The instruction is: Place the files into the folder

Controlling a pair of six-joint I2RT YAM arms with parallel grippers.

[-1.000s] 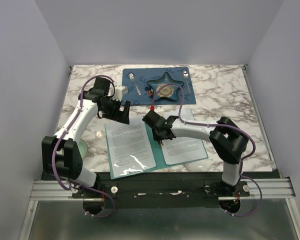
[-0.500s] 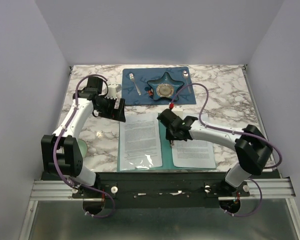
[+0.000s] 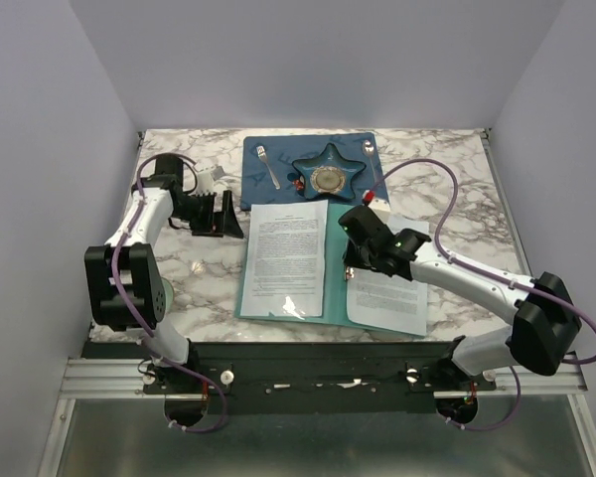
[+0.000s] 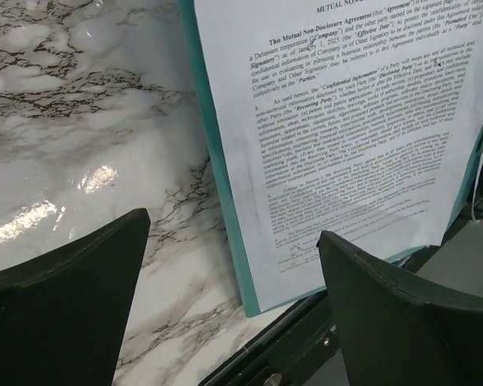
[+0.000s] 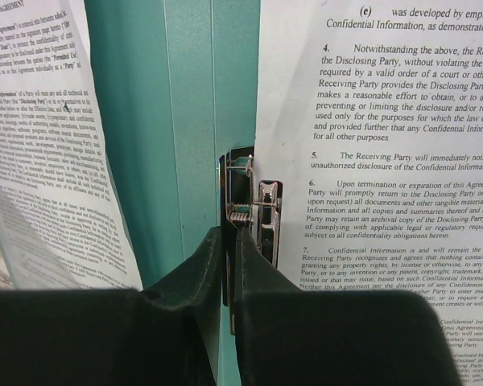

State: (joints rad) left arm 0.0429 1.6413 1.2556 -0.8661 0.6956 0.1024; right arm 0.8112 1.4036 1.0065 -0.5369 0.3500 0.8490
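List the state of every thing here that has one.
folder: open, held up by its clip
left sheet: flat on the folder's left half
right sheet: flat over the folder's right half
clip: at the spine, pinched by the right hand
left hand: open, empty
right hand: shut on the clip

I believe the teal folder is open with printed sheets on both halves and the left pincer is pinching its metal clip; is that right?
Not quite: the right pincer pinches the metal clip, as the right wrist view shows; the left pincer stands open.
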